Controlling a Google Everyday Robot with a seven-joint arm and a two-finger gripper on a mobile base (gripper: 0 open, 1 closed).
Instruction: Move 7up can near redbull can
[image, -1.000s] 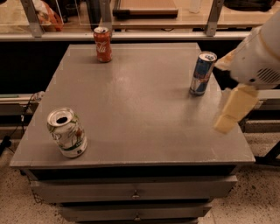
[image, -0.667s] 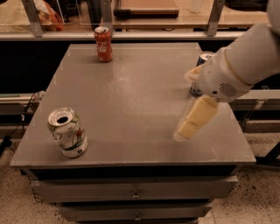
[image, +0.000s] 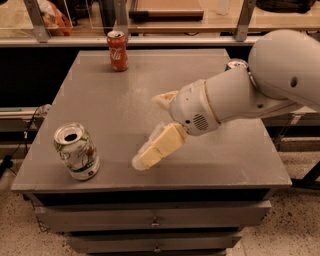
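The 7up can (image: 77, 151), white-silver with green markings and an open silver top, stands upright near the table's front left corner. The redbull can (image: 236, 64) is at the right side of the table; only its silver top shows, the rest is hidden behind my arm. My gripper (image: 149, 131) hangs over the middle front of the grey table (image: 125, 95), to the right of the 7up can and apart from it. Its cream fingers (image: 156, 149) are spread open and hold nothing.
A red cola can (image: 117, 50) stands at the table's back left. My large white arm (image: 260, 90) reaches in from the right over the table's right side. A shelf rail with posts runs behind the table. Drawers sit under the tabletop.
My arm has swung left from the right edge near the redbull can to the middle front of the table, closer to the 7up can. The cans have not moved.
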